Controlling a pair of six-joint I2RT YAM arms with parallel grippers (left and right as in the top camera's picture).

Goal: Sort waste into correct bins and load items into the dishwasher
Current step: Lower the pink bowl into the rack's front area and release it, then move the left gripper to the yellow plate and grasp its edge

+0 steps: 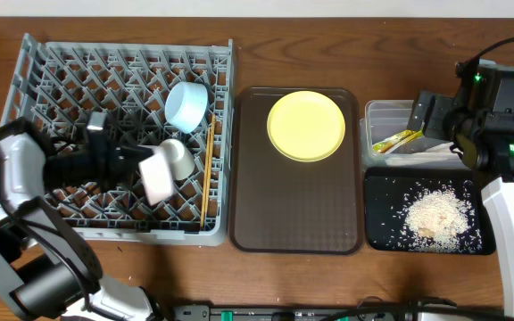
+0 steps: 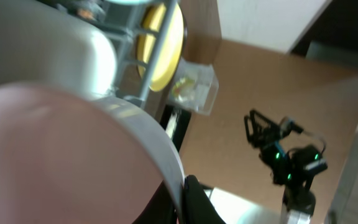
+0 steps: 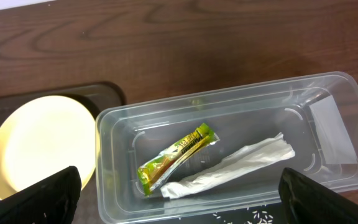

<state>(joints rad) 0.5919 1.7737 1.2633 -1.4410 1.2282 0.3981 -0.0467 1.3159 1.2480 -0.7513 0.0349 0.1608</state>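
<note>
The grey dish rack [image 1: 61, 71] stands at the left with the light blue bowl [image 1: 186, 105] and the chopsticks [image 1: 208, 169] in it. My left gripper [image 1: 154, 169] is over the rack, shut on the rim of the pale pink cup [image 1: 177, 154]. The cup [image 2: 55, 155] fills the left wrist view, pinched in the gripper [image 2: 182, 190]. The yellow plate [image 1: 306, 125] lies on the brown tray. My right gripper [image 3: 179, 202] is wide open and empty above the clear tub [image 3: 229, 93]. The tub holds the green-and-yellow packet [image 3: 176, 158] and the white wrapper [image 3: 229, 167]. Rice crumbs [image 1: 437, 216] lie in the black tray [image 1: 382, 232].
The dark brown serving tray [image 1: 297, 205] lies between the rack and the bins. The clear tub [image 1: 384, 114] sits behind the black tray at the right. The right arm [image 1: 493, 116] hangs over the tub's far end.
</note>
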